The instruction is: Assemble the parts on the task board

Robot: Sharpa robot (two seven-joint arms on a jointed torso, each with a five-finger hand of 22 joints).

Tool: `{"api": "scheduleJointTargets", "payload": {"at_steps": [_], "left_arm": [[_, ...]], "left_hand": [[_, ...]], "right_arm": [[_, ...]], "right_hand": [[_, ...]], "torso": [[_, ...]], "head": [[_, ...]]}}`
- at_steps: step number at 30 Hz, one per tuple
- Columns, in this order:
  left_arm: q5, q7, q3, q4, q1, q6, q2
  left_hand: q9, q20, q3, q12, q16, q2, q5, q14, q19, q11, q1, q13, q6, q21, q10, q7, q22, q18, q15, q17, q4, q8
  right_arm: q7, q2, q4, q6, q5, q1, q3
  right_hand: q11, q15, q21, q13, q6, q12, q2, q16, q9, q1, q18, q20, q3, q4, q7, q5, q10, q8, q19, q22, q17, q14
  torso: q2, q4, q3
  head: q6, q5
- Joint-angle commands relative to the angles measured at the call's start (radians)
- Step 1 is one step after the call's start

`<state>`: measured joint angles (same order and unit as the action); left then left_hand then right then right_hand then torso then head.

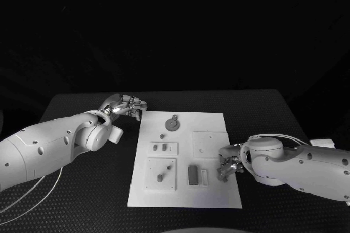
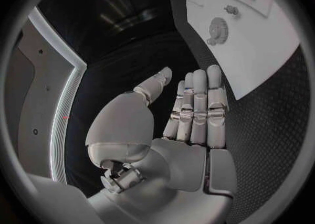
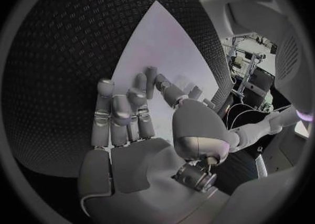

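Board (image 1: 208, 192) lies flat in the middle of the black bench (image 1: 73, 106), seen from the head, with small grey parts on it: a gear (image 1: 172, 124) near the far edge, a dark block (image 1: 192, 175) near the front. The left hand (image 1: 125, 106) hangs just beside the board's far left corner, holding nothing. The right hand (image 1: 229, 166) sits over the board's right edge, fingers curled down; whether it holds a part I cannot tell.

Left wrist view: left hand (image 2: 187, 114) flat, fingers straight and empty, beside the board (image 2: 262, 61); gear (image 2: 215, 29) lies beyond.

Right wrist view: right hand (image 3: 134, 116) over the board (image 3: 164, 45), fingers loosely bent.
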<state>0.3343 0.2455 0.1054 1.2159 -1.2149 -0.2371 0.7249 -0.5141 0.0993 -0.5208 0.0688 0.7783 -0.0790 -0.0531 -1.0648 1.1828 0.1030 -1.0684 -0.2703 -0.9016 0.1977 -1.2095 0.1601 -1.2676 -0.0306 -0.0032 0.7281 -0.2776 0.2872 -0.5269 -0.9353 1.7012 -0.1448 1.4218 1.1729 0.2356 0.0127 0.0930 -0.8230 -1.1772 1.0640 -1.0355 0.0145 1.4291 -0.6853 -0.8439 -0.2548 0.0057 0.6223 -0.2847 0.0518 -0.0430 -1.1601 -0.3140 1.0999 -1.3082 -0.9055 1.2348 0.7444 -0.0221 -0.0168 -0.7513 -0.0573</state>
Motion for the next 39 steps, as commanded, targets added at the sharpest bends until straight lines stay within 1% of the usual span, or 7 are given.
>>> {"api": "scheduleJointTargets", "payload": {"at_steps": [1,5,10,15,21,28,39], "left_arm": [[-0.003,0.007,-0.001,0.004,-0.001,0.008,-0.001],[-0.003,0.007,-0.001,0.004,-0.001,0.008,-0.001],[-0.003,0.006,-0.001,0.004,-0.001,0.009,-0.001],[-0.002,0.007,-0.001,0.006,-0.001,0.008,-0.001],[-0.001,0.006,-0.001,0.006,-0.001,0.008,0.0],[0.0,0.006,0.0,0.006,-0.001,0.008,0.0],[0.0,0.006,0.0,0.005,-0.001,0.009,0.001]], "left_hand": [[0.001,0.0,0.003,0.001,-0.006,0.003,0.001,-0.008,0.009,0.002,0.003,0.001,0.002,-0.004,0.009,0.005,-0.001,-0.045,0.002,0.001,0.002,0.004],[0.001,0.0,0.003,0.001,-0.006,0.003,0.001,-0.008,0.009,0.002,0.003,0.001,0.002,-0.005,0.009,0.005,-0.001,-0.045,0.002,0.001,0.002,0.004],[0.001,0.0,0.003,0.001,-0.006,0.004,0.001,-0.008,0.009,0.002,0.003,0.001,0.002,-0.005,0.009,0.005,-0.001,-0.045,0.002,0.001,0.003,0.004],[0.001,0.001,0.003,0.001,-0.006,0.004,0.001,-0.008,0.009,0.002,0.003,0.001,0.002,-0.005,0.009,0.005,-0.001,-0.045,0.002,0.001,0.003,0.004],[0.001,0.001,0.003,0.001,-0.006,0.004,0.001,-0.008,0.009,0.001,0.003,0.001,0.002,-0.005,0.009,0.005,-0.001,-0.045,0.002,0.001,0.003,0.004],[0.001,0.001,0.002,0.001,-0.007,0.004,0.001,-0.008,0.009,0.001,0.002,0.001,0.002,-0.005,0.009,0.005,-0.002,-0.045,0.002,0.001,0.003,0.004],[0.001,0.001,0.002,0.002,-0.007,0.004,0.001,-0.009,0.01,0.001,0.001,0.001,0.002,-0.006,0.008,0.005,-0.002,-0.046,0.001,0.002,0.002,0.004]], "right_arm": [[0.001,0.007,-0.014,-0.021,-0.022,-0.017,0.013],[0.003,0.01,-0.017,-0.018,-0.02,-0.017,0.013],[0.021,0.011,-0.021,-0.015,-0.024,-0.017,0.013],[0.035,0.01,-0.017,0.021,-0.039,-0.017,0.013],[0.042,-0.003,0.003,0.098,-0.07,-0.017,0.012],[0.054,-0.023,0.03,0.21,-0.264,-0.003,0.012],[0.057,-0.031,0.055,0.277,-0.424,0.002,0.012]], "right_hand": [[-0.006,0.004,0.0,0.003,-0.092,-0.006,0.041,0.007,0.037,-0.043,-0.007,-0.002,0.047,-0.001,0.067,-0.007,-0.01,0.133,-0.01,-0.02,-0.001,-0.003],[-0.008,0.006,-0.006,0.007,-0.076,-0.009,0.039,0.01,0.046,-0.039,-0.007,0.002,0.099,0.007,0.064,-0.007,-0.016,0.128,-0.004,-0.02,0.001,0.001],[-0.01,0.008,-0.01,0.008,-0.066,-0.012,0.044,0.013,0.05,-0.042,-0.007,0.001,0.119,-0.002,0.062,-0.007,-0.02,0.123,-0.001,-0.021,0.002,0.004],[-0.013,0.01,-0.016,0.009,-0.058,-0.017,0.042,0.016,0.051,-0.051,-0.007,-0.002,0.132,-0.005,0.059,-0.007,-0.026,0.117,0.003,-0.021,0.003,0.008],[-0.017,0.013,-0.022,0.009,-0.047,-0.023,0.036,0.019,0.051,-0.055,-0.007,-0.005,0.137,-0.005,0.055,-0.007,-0.034,0.11,0.008,-0.021,0.004,0.014],[-0.023,0.018,-0.027,0.01,-0.03,-0.028,0.021,0.02,0.049,-0.05,-0.007,-0.008,0.134,-0.006,0.049,-0.007,-0.045,0.099,0.015,-0.019,0.007,0.022],[-0.027,0.023,-0.029,0.013,-0.023,-0.029,0.018,0.021,0.048,-0.046,-0.007,-0.011,0.132,-0.006,0.044,-0.007,-0.051,0.094,0.021,-0.018,0.009,0.028]], "torso": [[0.0,0.0002,0.0002],[0.0,0.0004,0.0001],[0.0,0.0001,0.0004],[0.0,-0.0003,0.0008],[0.0,-0.0002,0.0009],[0.0,0.0001,-0.0004],[0.0,-0.0001,-0.0001]], "head": [[0.001,0.001],[0.002,0.001],[0.002,0.0],[0.003,0.001],[0.004,0.004],[0.005,0.004],[0.003,0.005]]}}
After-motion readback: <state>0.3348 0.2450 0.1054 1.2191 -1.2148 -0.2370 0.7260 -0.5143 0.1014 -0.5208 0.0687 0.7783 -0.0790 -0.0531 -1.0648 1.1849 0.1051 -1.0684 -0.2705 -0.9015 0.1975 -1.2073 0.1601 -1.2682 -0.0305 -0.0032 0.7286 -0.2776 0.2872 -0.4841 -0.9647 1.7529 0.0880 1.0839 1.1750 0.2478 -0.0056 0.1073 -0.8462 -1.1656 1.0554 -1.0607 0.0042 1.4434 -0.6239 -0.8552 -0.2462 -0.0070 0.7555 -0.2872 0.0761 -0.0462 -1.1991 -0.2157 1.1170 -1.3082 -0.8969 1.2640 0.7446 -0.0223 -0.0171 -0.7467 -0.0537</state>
